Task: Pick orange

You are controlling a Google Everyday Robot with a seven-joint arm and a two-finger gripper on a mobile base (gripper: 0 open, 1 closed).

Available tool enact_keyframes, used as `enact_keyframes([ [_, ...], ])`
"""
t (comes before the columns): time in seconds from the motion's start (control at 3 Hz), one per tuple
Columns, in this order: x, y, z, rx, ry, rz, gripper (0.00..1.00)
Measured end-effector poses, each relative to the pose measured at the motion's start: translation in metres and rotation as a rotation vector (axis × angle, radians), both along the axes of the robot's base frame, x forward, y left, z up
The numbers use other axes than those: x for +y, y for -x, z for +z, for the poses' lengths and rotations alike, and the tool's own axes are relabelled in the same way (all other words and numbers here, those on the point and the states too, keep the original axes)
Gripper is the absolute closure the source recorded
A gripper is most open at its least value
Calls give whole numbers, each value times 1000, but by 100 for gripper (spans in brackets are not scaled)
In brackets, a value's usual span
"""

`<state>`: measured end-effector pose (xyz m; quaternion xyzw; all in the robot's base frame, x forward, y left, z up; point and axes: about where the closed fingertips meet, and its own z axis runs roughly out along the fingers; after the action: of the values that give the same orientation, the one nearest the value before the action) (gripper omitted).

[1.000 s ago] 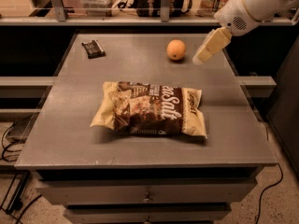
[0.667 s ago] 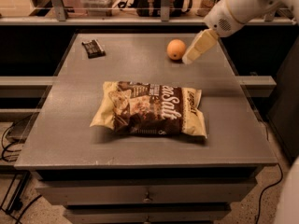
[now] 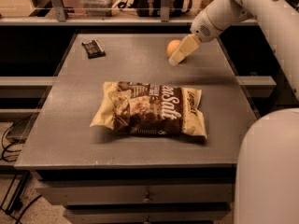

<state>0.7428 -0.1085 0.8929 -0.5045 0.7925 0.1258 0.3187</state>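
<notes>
The orange [image 3: 173, 46] is a small round fruit on the far right part of the grey table [image 3: 65, 139]. My gripper [image 3: 176, 59] comes in from the upper right on a white arm. Its cream-coloured fingers [image 3: 183, 49] are wide open in front of and above the orange and cover part of it.
A large brown-and-cream snack bag [image 3: 149, 108] lies in the middle of the table. A small dark wrapped bar [image 3: 93, 48] lies at the far left. A shelf with clutter runs behind the table. A white part of the robot [image 3: 268, 171] fills the lower right.
The gripper has moved left toward the orange, from a spot to its right to one in front of and above it. The orange, bag and bar have not moved.
</notes>
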Motion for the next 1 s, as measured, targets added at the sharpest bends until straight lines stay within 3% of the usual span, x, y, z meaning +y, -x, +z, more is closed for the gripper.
enact_keyframes([
  [0.33, 11, -17, -17, 30, -17, -15, 0],
  [1.0, 20, -33, -45, 82, -22, -33, 41],
])
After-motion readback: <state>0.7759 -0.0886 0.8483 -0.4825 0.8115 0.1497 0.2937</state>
